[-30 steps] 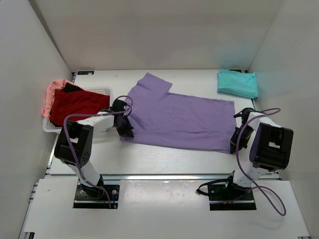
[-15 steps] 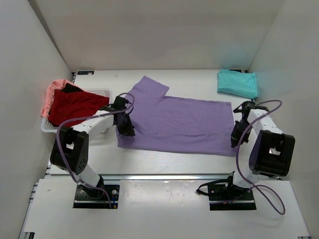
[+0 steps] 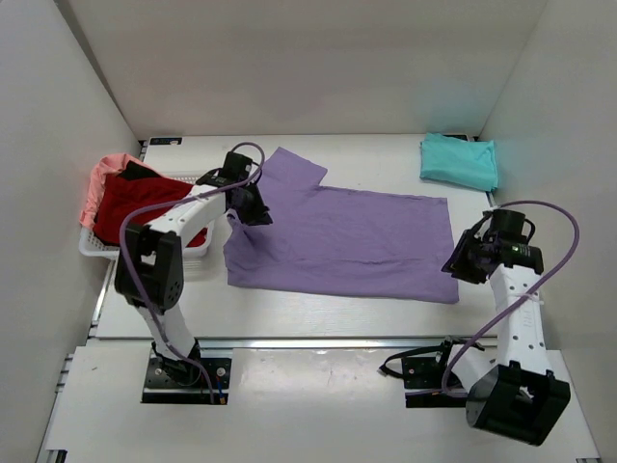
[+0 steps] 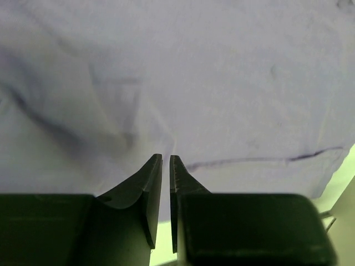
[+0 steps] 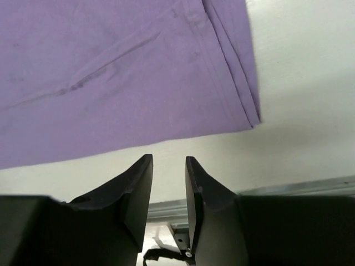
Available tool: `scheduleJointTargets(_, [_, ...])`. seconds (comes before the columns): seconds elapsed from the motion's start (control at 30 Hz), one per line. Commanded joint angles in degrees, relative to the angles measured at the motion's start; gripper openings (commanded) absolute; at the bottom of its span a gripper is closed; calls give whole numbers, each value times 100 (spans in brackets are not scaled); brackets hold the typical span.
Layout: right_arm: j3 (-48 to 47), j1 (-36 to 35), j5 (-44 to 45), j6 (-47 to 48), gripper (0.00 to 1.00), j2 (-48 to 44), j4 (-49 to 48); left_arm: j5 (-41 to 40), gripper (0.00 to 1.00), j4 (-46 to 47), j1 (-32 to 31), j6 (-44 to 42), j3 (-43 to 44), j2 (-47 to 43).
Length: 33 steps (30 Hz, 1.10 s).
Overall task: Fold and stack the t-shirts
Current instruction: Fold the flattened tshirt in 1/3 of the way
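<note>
**Top external view.** The lavender shirt [image 3: 337,241] lies spread flat on the table [image 3: 289,311], one sleeve pointing to the far side. The teal shirt [image 3: 459,160] lies folded beyond the lavender shirt's far right corner. The red shirt [image 3: 145,204] and the salmon-pink shirt [image 3: 101,178] sit in the white basket [image 3: 200,177], left of the lavender shirt. The left gripper [image 3: 251,210] is over its left end. The right gripper [image 3: 461,262] is at its near right corner. Jaw gaps cannot be told here.

**Left wrist view.** The left gripper [image 4: 166,158] shows a narrow slit between its fingers, with nothing held, above wrinkled lavender cloth.

**Right wrist view.** The right gripper [image 5: 169,159] is parted wider and empty, over bare table just off the lavender shirt's hemmed corner.
</note>
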State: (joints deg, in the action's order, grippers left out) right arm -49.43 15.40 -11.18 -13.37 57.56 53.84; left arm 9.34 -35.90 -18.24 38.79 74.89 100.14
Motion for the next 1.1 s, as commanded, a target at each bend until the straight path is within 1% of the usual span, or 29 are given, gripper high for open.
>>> scheduleJointTargets(0.0, [284, 244, -744, 211, 29, 447, -927, 138, 22, 118, 48, 32, 490, 531])
scheduleJointTargets(0.03, [241, 227, -632, 316, 30, 562, -1085, 120, 21, 153, 92, 33, 674, 629])
scheduleJointTargets(0.1, [179, 26, -229, 483, 32, 966, -1244, 147, 22, 214, 206, 94, 947, 1041])
scheduleJointTargets(0.17, [-83, -80, 115, 607, 31, 1431, -1324, 217, 21, 206, 312, 112, 1272, 1331])
scheduleJointTargets(0.27, [-303, -90, 247, 590, 31, 1845, -1526, 226, 20, 259, 391, 165, 1676, 1728])
scheduleJointTargets(0.37, [-365, -90, 414, 642, 31, 2162, -1657, 296, 20, 320, 365, 226, 1888, 2027])
scheduleJointTargets(0.6, [-410, -125, 714, 695, 33, 2637, -1825, 472, 19, 409, 286, 323, 1994, 2475])
scheduleJointTargets(1.0, [-199, -213, 907, 598, 33, 2980, -1860, 507, 20, 426, 365, 358, 2064, 2572])
scheduleJointTargets(1.07, [-181, -169, 916, 555, 34, 2998, -1860, 516, 20, 426, 347, 402, 2038, 2572])
